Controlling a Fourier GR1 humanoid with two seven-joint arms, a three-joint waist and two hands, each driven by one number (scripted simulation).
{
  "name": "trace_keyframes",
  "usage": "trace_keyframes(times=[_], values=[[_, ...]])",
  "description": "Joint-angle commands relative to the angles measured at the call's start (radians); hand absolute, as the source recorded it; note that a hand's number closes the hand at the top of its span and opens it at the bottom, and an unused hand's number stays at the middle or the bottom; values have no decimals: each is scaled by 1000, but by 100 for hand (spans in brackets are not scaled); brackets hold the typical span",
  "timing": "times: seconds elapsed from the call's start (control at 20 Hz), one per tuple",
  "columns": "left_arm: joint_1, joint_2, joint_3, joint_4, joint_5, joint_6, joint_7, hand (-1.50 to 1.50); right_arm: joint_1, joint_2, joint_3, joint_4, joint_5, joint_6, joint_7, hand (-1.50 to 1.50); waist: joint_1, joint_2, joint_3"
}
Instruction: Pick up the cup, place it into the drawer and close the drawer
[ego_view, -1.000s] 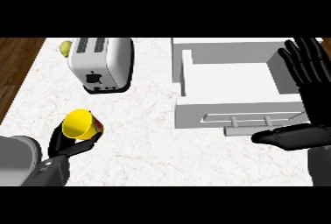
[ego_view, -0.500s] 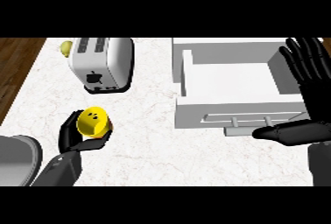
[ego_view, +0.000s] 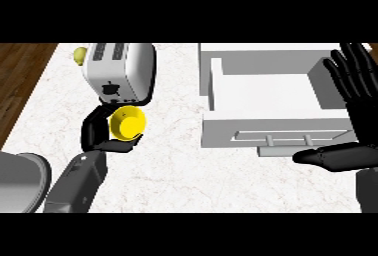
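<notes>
Left hand (ego_view: 100, 134) is curled round the yellow cup (ego_view: 127, 122), lifted over the desk (ego_view: 184, 170) beside the toaster (ego_view: 118, 70), right hand (ego_view: 347, 150) released with fingers up, so placing into the open drawer (ego_view: 273, 132) and closing remain.

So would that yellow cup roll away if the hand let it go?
Probably: the cup looks round-sided and lies tilted in the left hand, so it could roll. It seems small, stiff and likely light.

Single head view — the camera looks steeply down on the surface (ego_view: 184, 175) from close above, forearms entering at the lower edge; no second view.
</notes>
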Motion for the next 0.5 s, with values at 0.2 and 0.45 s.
trace_keyframes(times=[0.2, 0.45], values=[[-146, -61, -86, -204, -5, -11, 153, 150, -18, 18, 12, 5, 37, -37, 9, -150, 21, -7, 2], [-257, -113, -131, -269, -18, 12, 268, 150, 44, 8, -2, 31, 20, 8, -50, -150, 11, -9, 4]])
